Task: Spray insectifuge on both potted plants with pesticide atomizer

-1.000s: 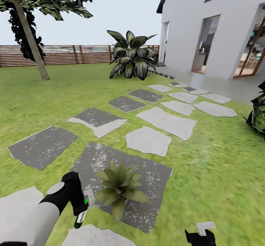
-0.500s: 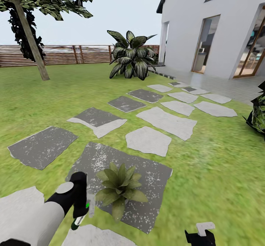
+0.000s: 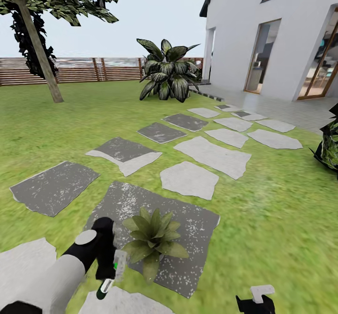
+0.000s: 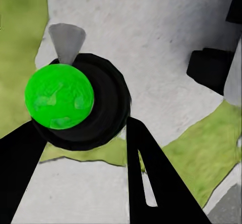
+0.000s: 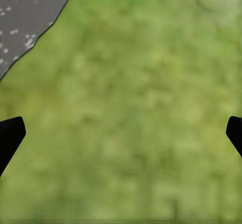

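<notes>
A potted plant (image 3: 152,239), a low rosette of pointed speckled green leaves, stands on a dark speckled slab (image 3: 197,231) in the garden lawn. My left gripper (image 3: 108,268) is shut on the pesticide atomizer (image 3: 116,266), held just left of the plant with its pale spray head toward the leaves. Seen along the left wrist, the atomizer (image 4: 85,103) is a dark round body with a bright green mark and a grey nozzle, sitting between the black fingers (image 4: 156,178). My right gripper (image 5: 121,133) hangs open over grass, low at the head view's right (image 3: 256,302).
Grey stepping slabs (image 3: 206,156) lead over the lawn toward a white house (image 3: 281,36). A big dark broad-leaved bush (image 3: 165,72), a tree (image 3: 40,51) and a brown slatted fence (image 3: 94,69) stand at the back. Dark foliage (image 3: 328,147) juts in at the right edge.
My left arm has carried the atomizer rightward and slightly lower, closer to the potted plant. The right gripper and the camera have stayed put.
</notes>
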You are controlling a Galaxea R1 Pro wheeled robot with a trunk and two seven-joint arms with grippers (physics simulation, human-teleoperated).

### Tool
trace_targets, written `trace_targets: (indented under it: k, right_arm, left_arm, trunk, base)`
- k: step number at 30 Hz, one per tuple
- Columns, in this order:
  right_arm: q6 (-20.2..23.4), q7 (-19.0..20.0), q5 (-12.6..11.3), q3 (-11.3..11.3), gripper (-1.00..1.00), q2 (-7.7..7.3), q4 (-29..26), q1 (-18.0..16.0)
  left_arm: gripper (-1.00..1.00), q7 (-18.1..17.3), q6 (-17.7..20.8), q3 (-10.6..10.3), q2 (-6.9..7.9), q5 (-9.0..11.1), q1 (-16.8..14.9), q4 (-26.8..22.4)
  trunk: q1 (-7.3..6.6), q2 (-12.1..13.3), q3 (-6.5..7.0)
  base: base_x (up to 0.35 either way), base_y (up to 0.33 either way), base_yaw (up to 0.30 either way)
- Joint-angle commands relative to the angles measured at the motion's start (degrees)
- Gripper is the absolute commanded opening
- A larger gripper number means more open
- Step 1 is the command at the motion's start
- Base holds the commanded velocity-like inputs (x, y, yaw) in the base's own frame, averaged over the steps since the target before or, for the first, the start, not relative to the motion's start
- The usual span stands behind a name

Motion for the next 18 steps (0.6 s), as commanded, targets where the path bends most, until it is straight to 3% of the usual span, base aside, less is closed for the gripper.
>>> trace_targets:
  k: [1, 2, 4, 13, 18]
  right_arm:
    - [-0.18, 0.05, 0.45, -0.17, 1.0, -0.02, 0.05, -0.05]
    - [-0.18, 0.05, 0.45, -0.17, 1.0, -0.02, 0.04, -0.04]
    - [-0.18, 0.05, 0.45, -0.17, 1.0, -0.02, 0.06, -0.01]
    - [-0.18, 0.05, 0.45, -0.17, 1.0, -0.02, 0.05, 0.0]
    - [-0.18, 0.05, 0.45, -0.17, 1.0, -0.02, 0.04, 0.0]
  left_arm:
    - [-1.0, -0.63, -0.1, 1.48, 0.29, 0.1, -0.47, -0.08]
    - [-1.0, -1.0, -0.66, 3.61, 0.51, 0.15, -1.23, -0.08]
    - [-1.0, -1.19, -1.21, 5.59, 0.55, 0.2, -1.89, -0.08]
    - [-1.0, 0.77, 0.0, 6.06, -2.03, -0.4, -1.76, -0.43]
    - [-1.0, 0.96, 2.87, 6.39, -2.53, -0.45, -1.74, -4.3]
  trunk:
    - [-0.01, -0.02, -0.06]
    - [-0.01, -0.02, -0.06]
    - [-0.01, -0.02, -0.06]
    - [-0.01, -0.02, -0.06]
    - [-0.01, -0.02, -0.06]
  base:
    - [0.0, 0.0, 0.0]
    - [0.0, 0.0, 0.0]
    - [0.0, 0.0, 0.0]
    - [0.0, 0.0, 0.0]
    - [0.0, 0.0, 0.0]
